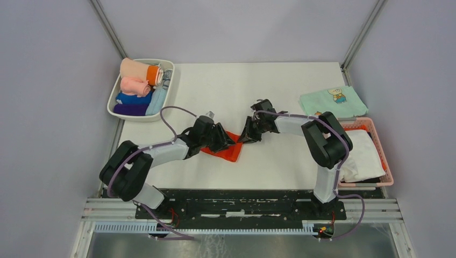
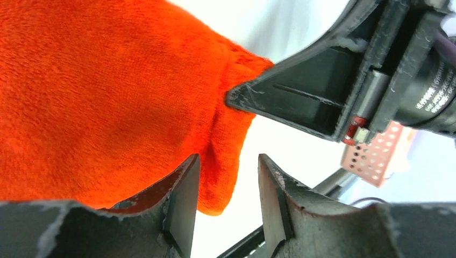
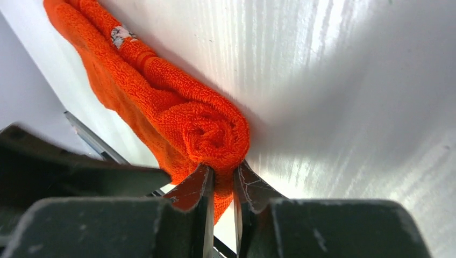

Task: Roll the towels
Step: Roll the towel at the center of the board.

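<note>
Lying near the middle of the white bench (image 1: 279, 86), the red-orange towel (image 1: 230, 152) sits between the two arms. Part of it is spread flat and one edge is wound into a tight spiral roll. The right end effector (image 3: 221, 193) is clenched on the end of that roll. Its two fingers are drawn close together with a strip of orange pile pinched between them, and the roll sits against the bench surface just beyond their tips. The left end effector (image 2: 226, 209) is released. Its jaws stand apart with a clear gap, the towel's loose corner hangs just past them, and neither pad presses on the cloth. From the left wrist, the other arm's dark finger shows digging into the towel's edge.

Farther out, a white tray (image 1: 114, 102) at the bench's far left corner holds several rolled cloths (image 1: 134, 86) in peach, pink, blue and purple. At the far right lies a mint-green cloth (image 1: 333, 101) with a cartoon print, spread flat. Just nearer than it stands a pink basket (image 1: 379, 141) with a white cloth (image 1: 363, 156) folded inside.
</note>
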You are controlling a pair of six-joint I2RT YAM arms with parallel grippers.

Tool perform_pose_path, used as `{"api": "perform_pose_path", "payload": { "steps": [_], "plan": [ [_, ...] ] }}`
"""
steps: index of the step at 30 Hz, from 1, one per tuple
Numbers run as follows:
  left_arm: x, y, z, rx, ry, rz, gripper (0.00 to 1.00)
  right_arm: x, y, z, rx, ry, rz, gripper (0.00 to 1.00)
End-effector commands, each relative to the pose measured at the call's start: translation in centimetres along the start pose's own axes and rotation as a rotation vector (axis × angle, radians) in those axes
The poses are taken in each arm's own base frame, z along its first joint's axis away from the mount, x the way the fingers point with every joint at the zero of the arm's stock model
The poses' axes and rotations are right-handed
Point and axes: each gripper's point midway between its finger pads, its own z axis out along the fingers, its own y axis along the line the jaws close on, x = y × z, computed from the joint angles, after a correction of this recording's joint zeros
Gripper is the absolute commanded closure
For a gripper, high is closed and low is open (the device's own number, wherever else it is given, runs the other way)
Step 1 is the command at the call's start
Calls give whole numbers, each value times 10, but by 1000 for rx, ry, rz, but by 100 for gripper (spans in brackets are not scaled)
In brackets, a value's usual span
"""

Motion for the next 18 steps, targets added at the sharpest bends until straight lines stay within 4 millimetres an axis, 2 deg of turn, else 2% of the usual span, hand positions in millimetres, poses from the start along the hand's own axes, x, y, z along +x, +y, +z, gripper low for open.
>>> {"api": "perform_pose_path", "payload": {
  "steps": [1,4,11,18],
  "plan": [
    [-10,-2,-23,-253,-150,315,49,4,-27,-15,197,-16,-2,92],
    [-11,-20,-28,-345,-237,480,47,3,-26,-17,210,-13,5,92],
    [12,-50,-16,-553,-342,854,47,4,-24,-19,217,-3,15,90],
    [31,-59,1,-683,-389,1077,50,5,-22,-16,206,11,20,89]
  ]
}}
